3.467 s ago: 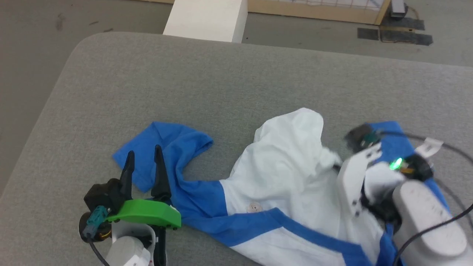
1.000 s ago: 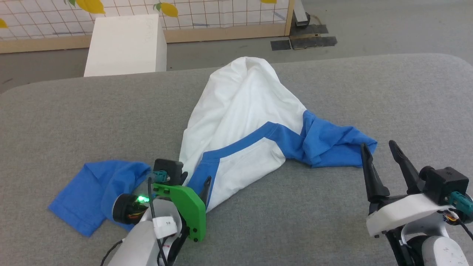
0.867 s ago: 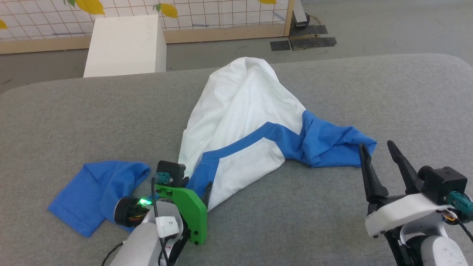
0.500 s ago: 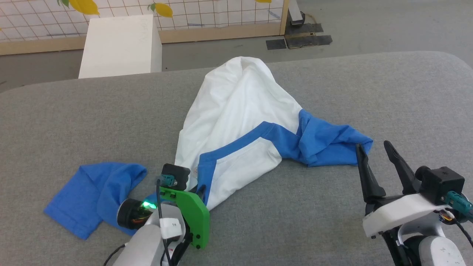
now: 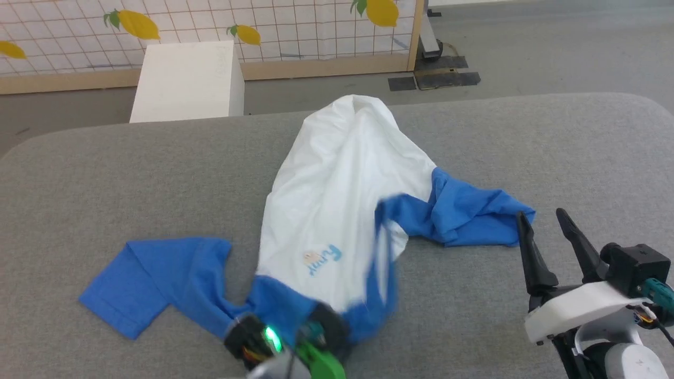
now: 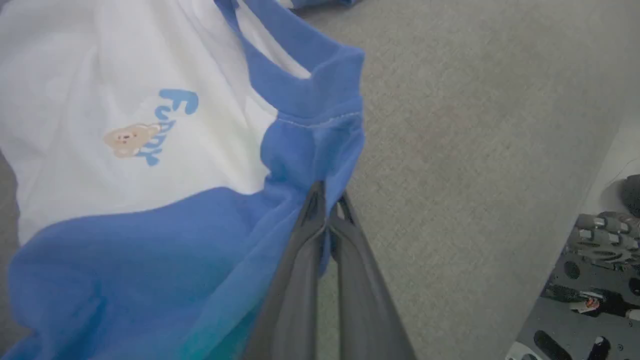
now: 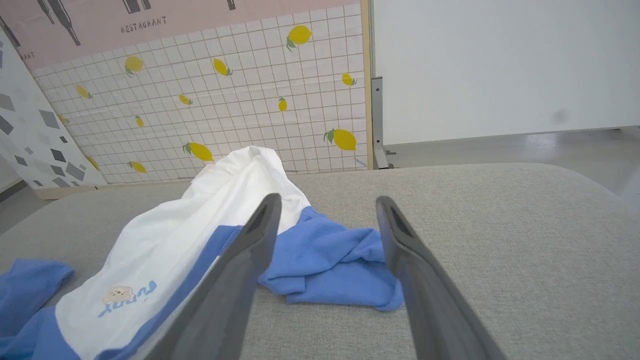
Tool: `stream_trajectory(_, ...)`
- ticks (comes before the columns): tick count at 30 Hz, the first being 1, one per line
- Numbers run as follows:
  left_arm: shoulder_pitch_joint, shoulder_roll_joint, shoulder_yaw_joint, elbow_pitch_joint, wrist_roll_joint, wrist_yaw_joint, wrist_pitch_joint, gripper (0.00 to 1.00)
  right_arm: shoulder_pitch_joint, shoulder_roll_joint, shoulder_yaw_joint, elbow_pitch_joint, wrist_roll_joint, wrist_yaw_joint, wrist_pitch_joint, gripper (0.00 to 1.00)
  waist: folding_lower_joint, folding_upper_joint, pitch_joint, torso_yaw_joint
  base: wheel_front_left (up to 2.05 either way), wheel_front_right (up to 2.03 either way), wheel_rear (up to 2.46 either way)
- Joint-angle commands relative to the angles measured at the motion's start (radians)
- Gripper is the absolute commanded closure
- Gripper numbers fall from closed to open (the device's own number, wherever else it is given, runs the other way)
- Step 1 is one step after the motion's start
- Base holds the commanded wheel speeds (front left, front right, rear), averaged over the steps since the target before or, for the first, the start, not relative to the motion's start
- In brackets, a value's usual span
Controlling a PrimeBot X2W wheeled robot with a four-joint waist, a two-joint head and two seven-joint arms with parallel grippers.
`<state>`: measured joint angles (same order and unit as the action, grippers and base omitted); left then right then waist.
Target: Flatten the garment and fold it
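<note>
Grey padded table (image 5: 105, 158) spans frame, lemon-tile wall (image 5: 316, 31) along top. Garment (image 5: 337, 200) lies bunched mid-frame: white body toward top centre, one blue sleeve (image 5: 152, 273) lower left, other crumpled centre right. Right gripper (image 5: 541, 215), lower right, jaws apart & empty, just beside that sleeve. Left gripper (image 6: 330, 195), bottom centre, clenched on blue fabric by neckband (image 6: 300, 95). Best imo: pull slow twd bottom edge, keep pinch firm, so chest spreads flat.

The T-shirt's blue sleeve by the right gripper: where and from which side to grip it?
Probably the blue sleeve at its cuff end, from the robot's right with the open right gripper: that edge lies nearest it, while the rest is bunched.
</note>
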<state>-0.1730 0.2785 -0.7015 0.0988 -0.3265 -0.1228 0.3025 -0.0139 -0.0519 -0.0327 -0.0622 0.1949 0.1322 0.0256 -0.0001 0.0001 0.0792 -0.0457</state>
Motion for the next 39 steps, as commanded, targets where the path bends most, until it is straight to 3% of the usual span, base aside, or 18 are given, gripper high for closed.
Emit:
stream_trajectory(1,0.019,0.034,-0.055,-0.023,-0.001,-0.006,0.026,1.00,0.012,0.002,-0.006,-0.010,0.004,-0.002,0.002,0.00,0.0001,-0.0001,0.001,0.007,0.00,0.00,0.00)
stream_trajectory(3,0.024,0.072,-0.140,-0.045,-0.032,-0.007,0.067,1.00,0.014,0.002,-0.015,-0.015,0.004,-0.002,0.005,0.00,0.0001,-0.0001,0.005,0.014,0.00,0.00,0.00)
stream_trajectory(4,0.020,0.093,-0.176,-0.051,-0.040,-0.007,0.087,0.93,0.014,0.002,-0.017,-0.016,0.005,-0.002,0.006,0.00,0.0001,-0.0001,0.006,0.016,0.00,0.00,0.00)
stream_trajectory(5,0.014,0.115,-0.206,-0.054,-0.053,-0.007,0.107,0.55,0.014,0.002,-0.019,-0.017,0.006,-0.002,0.009,0.00,0.0001,-0.0001,0.009,0.018,0.00,0.00,0.00)
stream_trajectory(6,0.010,0.128,-0.218,-0.053,-0.063,-0.007,0.118,0.00,0.013,0.002,-0.020,-0.017,0.006,-0.002,0.011,0.00,0.0001,-0.0001,0.011,0.020,0.00,0.00,0.00)
stream_trajectory(10,0.012,0.158,-0.200,-0.053,-0.113,0.002,0.131,0.00,0.016,0.002,-0.016,-0.016,0.002,-0.002,0.031,0.00,0.0001,-0.0001,0.015,0.026,0.00,0.00,0.00)
stream_trajectory(19,0.117,0.199,0.014,-0.179,-0.207,0.211,0.009,0.00,0.037,0.002,-0.004,0.022,-0.014,-0.002,0.174,0.00,0.0001,-0.0001,0.025,0.049,0.00,0.00,0.00)
stream_trajectory(25,0.165,0.206,0.131,-0.223,-0.225,0.294,-0.133,0.00,-0.006,0.002,0.033,0.057,-0.025,-0.002,0.268,0.00,0.0001,-0.0001,0.048,0.085,0.00,0.00,0.00)
stream_trajectory(27,0.158,0.188,0.175,-0.210,-0.205,0.329,-0.230,0.00,-0.040,0.002,0.036,0.087,-0.024,-0.002,0.287,0.00,0.0001,-0.0001,0.059,0.105,0.00,0.00,0.00)
stream_trajectory(34,0.084,0.073,0.242,-0.105,-0.171,0.372,-0.498,0.00,-0.177,0.002,-0.032,0.239,-0.011,-0.002,0.357,0.00,0.0001,-0.0001,0.101,0.164,0.00,0.00,0.00)
stream_trajectory(39,0.028,0.005,0.274,-0.052,-0.142,0.368,-0.558,0.00,-0.266,0.002,-0.108,0.375,0.017,-0.002,0.426,0.00,0.0001,-0.0001,0.124,0.191,0.00,0.00,0.00)
